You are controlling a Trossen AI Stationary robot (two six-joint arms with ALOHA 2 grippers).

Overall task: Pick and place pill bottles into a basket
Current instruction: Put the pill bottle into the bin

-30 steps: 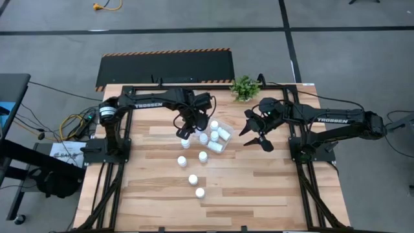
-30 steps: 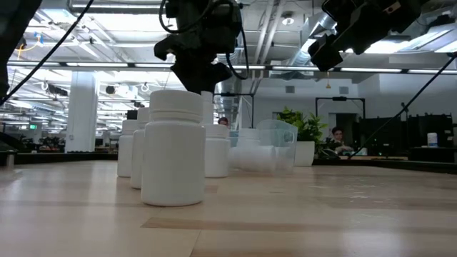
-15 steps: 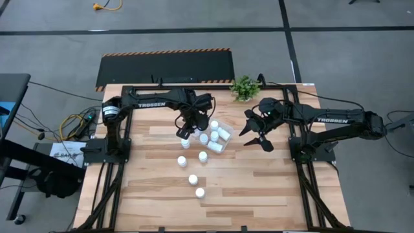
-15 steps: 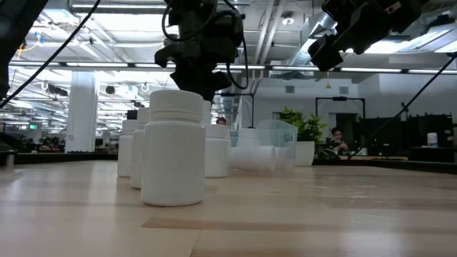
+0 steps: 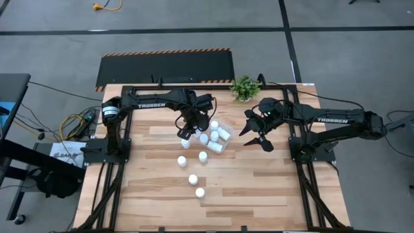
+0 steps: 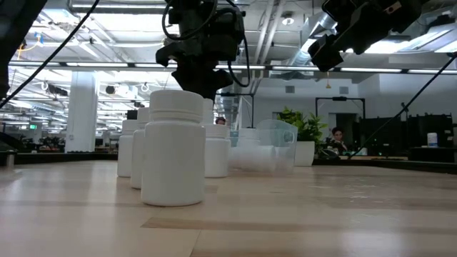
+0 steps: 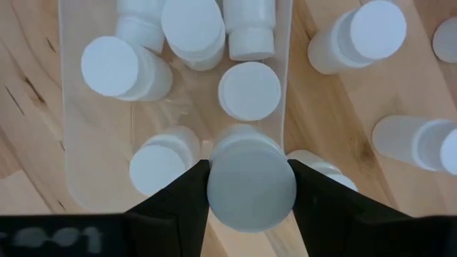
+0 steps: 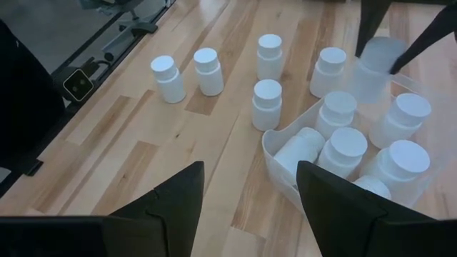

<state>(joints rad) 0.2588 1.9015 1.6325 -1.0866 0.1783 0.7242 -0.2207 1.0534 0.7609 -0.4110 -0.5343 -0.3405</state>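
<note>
Your left gripper (image 7: 250,187) is pinching a pill bottle (image 7: 250,182) btwn its two dark fingers, held over the near wall of the basket (image 7: 66,128), which sits toward the far-centre of the tabletop (image 5: 259,188). The bottles are smooth white plastic cylinders w/ flat round caps; the basket is a clear, shallow tub w/ rounded corners, so you see wood grain thru its floor. Left wrist view shows approx five more bottles in it, some upright, some tipped; three others (image 7: 357,36) stand or lie on the planks just beside its wall. High view adds what the wrist cam misses: five loose bottles (image 5: 193,179) strung out from the basket toward the front edge, a small green plant (image 5: 244,87) at the far edge, and your right gripper (image 5: 257,131) w/ fingers spread wide, hovering off the basket's right side. Right wrist view confirms that spread and shows the held bottle as a translucent blur above the basket rim. Low view has one bottle (image 6: 172,148) standing close to the lens; the basket shows only partly behind it.
</note>
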